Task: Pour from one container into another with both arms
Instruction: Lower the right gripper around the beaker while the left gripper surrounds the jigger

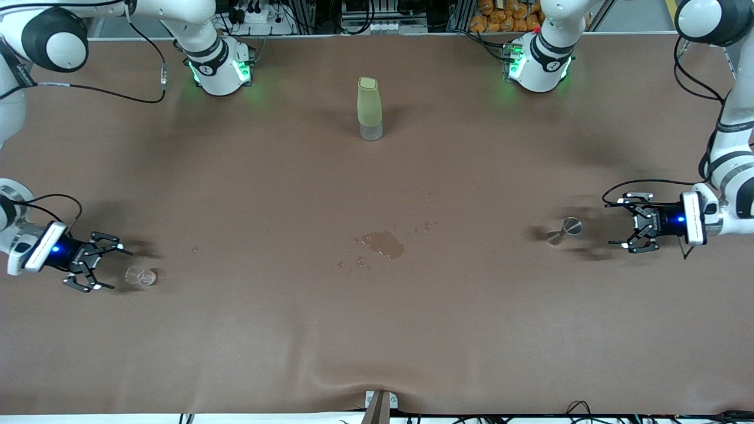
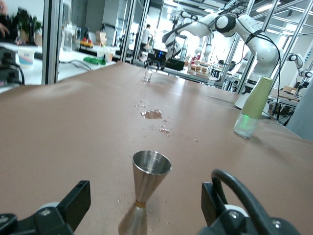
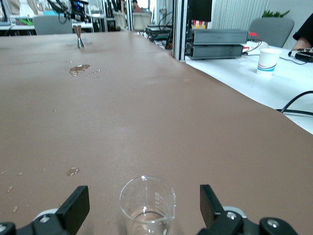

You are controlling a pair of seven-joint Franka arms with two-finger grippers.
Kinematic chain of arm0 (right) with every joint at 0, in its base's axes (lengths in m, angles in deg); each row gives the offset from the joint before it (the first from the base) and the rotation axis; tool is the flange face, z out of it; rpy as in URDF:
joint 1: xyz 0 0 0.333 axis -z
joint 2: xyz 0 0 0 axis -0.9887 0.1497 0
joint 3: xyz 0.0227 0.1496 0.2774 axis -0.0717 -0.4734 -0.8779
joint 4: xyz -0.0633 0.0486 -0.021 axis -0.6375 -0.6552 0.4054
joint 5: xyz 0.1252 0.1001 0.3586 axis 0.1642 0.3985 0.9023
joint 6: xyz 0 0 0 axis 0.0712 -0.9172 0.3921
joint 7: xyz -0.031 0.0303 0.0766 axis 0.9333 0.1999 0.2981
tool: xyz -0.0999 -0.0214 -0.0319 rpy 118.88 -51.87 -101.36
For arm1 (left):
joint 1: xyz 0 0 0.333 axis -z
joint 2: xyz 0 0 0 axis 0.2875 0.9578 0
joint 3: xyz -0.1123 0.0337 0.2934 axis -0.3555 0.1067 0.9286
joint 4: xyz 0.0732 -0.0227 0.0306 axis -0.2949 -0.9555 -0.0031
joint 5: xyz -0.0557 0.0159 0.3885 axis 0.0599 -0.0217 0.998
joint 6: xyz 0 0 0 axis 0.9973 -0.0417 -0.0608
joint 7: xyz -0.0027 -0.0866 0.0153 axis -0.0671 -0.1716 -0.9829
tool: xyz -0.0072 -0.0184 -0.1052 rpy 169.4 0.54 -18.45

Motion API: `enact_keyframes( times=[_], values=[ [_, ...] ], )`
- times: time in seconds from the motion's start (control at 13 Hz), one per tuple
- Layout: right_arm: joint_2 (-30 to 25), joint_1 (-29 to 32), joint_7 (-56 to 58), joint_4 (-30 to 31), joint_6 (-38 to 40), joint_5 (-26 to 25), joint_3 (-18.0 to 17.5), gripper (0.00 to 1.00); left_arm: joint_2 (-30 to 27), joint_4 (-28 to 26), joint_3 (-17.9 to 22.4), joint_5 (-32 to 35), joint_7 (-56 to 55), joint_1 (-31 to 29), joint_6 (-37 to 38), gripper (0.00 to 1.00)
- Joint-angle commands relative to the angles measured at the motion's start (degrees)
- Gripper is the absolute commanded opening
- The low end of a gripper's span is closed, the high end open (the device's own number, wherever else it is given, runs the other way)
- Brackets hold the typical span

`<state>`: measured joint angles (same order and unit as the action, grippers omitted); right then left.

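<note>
At the right arm's end of the bench, the right pincer [image 1: 109,268] gapes level with the glass cup [image 1: 141,275], ready to straddle it. At the left arm's end, the left pincer [image 1: 618,222] likewise stands spread beside the upright jigger [image 1: 564,230].

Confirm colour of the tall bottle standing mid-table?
Pale green body over a clear base, upright. The left wrist view shows the two tones best.
</note>
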<state>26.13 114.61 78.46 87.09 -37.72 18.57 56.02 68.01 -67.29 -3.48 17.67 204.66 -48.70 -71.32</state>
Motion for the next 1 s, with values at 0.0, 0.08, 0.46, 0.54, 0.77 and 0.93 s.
enact_keyframes(
  times=[0.0,0.08,0.46,0.54,0.77,0.93],
  values=[
    [1.6,1.75,1.57,-1.63,1.79,1.63,-1.07,1.0,2.29,1.58,0.27,-2.94,4.54,0.87,1.16,1.0],
    [1.95,2.1,2.0,-1.63,2.4,1.63,-1.07,1.0,2.81,1.58,0.27,-3.47,5.77,1.31,1.16,1.0],
    [3.8,2.72,7.54,-1.89,2.93,2.77,-1.16,1.0,4.75,1.67,0.36,-4.79,11.58,2.1,-0.51,0.95],
    [3.97,2.63,7.63,-1.89,2.84,3.47,-1.16,1.0,5.1,1.58,0.36,-5.57,12.02,2.19,-0.69,0.95],
    [5.64,2.63,7.72,-2.07,2.67,5.67,-1.07,1.0,5.72,1.67,0.36,-5.76,12.73,2.19,-1.3,0.94],
    [6.26,2.63,7.72,-2.07,2.41,6.03,-1.07,1.0,6.07,1.67,0.36,-5.76,12.81,2.37,-2.44,0.9]
  ],
)
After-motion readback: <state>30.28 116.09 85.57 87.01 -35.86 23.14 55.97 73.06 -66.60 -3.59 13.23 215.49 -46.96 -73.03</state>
